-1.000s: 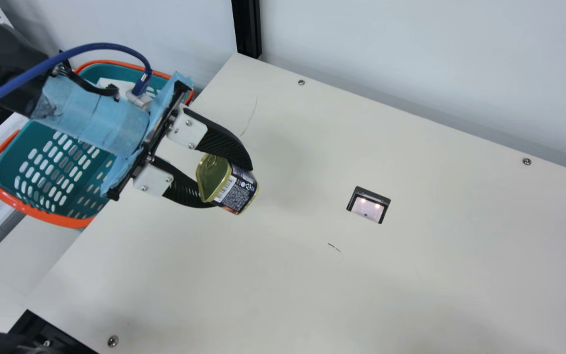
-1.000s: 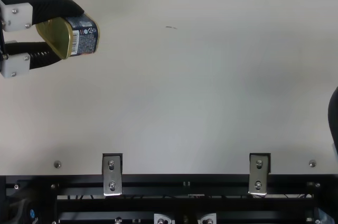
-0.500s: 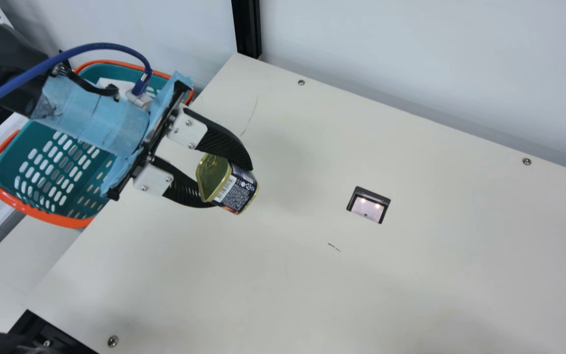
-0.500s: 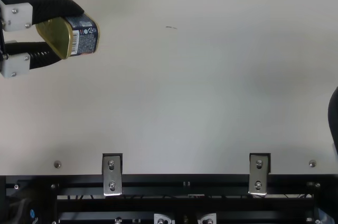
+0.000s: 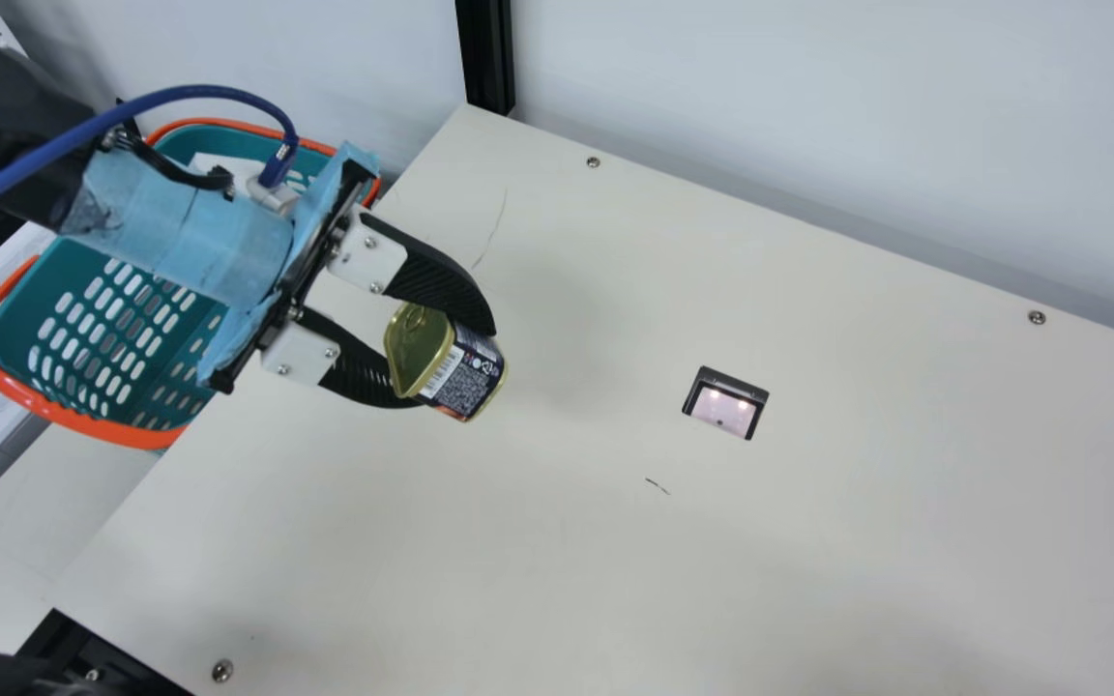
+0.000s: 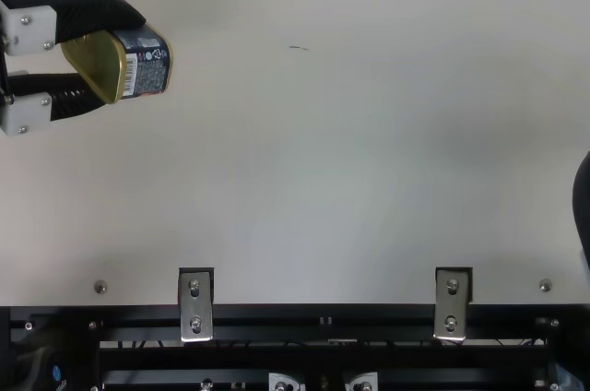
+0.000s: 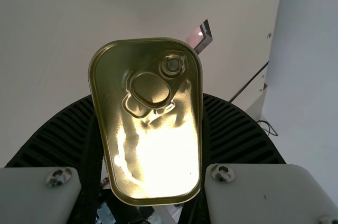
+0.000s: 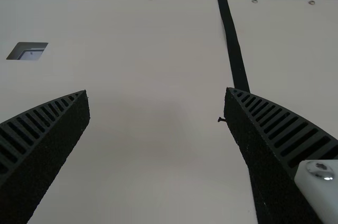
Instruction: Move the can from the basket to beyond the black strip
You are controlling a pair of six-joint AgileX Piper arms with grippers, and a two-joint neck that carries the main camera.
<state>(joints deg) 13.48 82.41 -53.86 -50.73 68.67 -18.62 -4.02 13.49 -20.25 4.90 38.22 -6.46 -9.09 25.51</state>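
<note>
The left gripper (image 5: 455,367) has its jaws clamped on the can (image 5: 419,346), one ribbed jaw against each side. The can hangs tilted above the left part of the desk (image 5: 567,580), near that edge, its gold ring-pull lid turned back toward the wrist and its dark printed label facing out. Beyond the desk's left edge sits the teal basket (image 5: 64,416) with its orange rim, partly under the light-blue wrapped wrist (image 5: 190,232), over which a blue cable (image 5: 199,90) arches. A black post (image 5: 486,58) rises by the far left corner. Let into the desk is a small rectangular cutout (image 5: 724,406), with a short dark mark (image 5: 658,486) near it. The right gripper (image 6: 584,202) is at the desk's right side in the top view; in the right wrist view its jaws stand wide apart. There the black strip (image 8: 232,44) runs in from the desk's far edge, partly covered by one jaw and well apart from the cutout.
</note>
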